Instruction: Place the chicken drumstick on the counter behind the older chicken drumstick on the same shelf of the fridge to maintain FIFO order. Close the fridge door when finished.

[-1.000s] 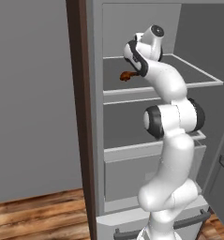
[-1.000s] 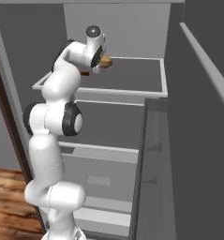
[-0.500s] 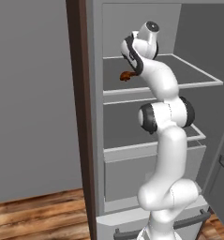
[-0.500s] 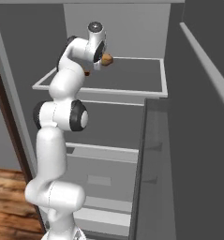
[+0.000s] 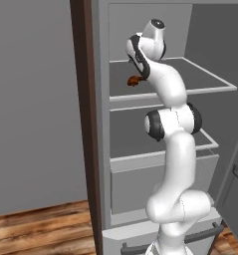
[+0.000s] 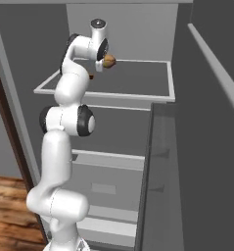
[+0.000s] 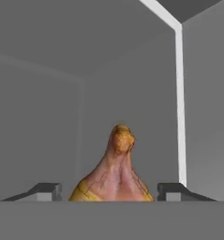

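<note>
Your end effector [image 7: 111,190] is closed on the chicken drumstick [image 7: 114,171], held above the shelf [image 6: 108,94] inside the fridge [image 5: 205,30], its narrow end sticking out from between the fingers, while the older chicken drumstick [image 5: 134,80] lies on that shelf near its front-left, so carry yours deeper, behind it.

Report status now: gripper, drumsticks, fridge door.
Gripper shut on drumstick, over top shelf. Older drumstick on same shelf. Fridge door open. Nothing blocking.
</note>
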You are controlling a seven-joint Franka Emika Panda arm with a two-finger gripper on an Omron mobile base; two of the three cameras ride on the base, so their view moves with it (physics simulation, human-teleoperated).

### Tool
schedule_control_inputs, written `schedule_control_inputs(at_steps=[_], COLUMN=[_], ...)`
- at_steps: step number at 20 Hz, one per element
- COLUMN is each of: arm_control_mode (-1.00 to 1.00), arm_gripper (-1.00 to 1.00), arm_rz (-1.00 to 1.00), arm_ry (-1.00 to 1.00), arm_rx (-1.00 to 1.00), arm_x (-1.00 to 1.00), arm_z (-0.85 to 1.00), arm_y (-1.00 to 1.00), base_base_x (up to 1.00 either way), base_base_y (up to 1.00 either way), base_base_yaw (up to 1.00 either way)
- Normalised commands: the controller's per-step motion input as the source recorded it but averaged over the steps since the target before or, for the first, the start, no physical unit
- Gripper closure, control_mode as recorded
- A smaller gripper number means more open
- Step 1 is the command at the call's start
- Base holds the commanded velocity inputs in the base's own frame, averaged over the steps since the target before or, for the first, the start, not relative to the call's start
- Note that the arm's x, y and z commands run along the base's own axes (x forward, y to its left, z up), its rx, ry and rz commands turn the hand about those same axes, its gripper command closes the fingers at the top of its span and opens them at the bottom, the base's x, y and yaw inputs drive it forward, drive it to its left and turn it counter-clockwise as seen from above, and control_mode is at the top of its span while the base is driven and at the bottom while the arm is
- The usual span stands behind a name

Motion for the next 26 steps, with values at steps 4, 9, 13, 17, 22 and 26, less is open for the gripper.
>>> schedule_control_inputs(at_steps=[4, 9, 13, 17, 22, 26], arm_control_mode=[-1.00, -1.00, -1.00, -1.00, -1.00, -1.00], arm_gripper=[-1.00, -1.00, -1.00, -1.00, -1.00, -1.00], arm_rz=[0.01, 0.00, 0.00, 0.00, 0.00, 0.00], arm_ry=[-0.08, -0.13, -0.26, -0.34, -0.26, -0.19], arm_rx=[0.00, 0.00, 0.00, 0.00, 0.00, 0.01], arm_x=[-0.38, -0.53, -0.93, -1.00, -1.00, -1.00], arm_z=[0.00, 0.01, 0.01, -0.06, -0.16, -0.33], arm_y=[0.10, 0.05, 0.04, 0.04, 0.09, 0.16], base_base_x=[0.00, 0.00, 0.00, 0.00, 0.00, 0.00], base_base_y=[0.00, 0.00, 0.00, 0.00, 0.00, 0.00], base_base_yaw=[0.00, 0.00, 0.00, 0.00, 0.00, 0.00])
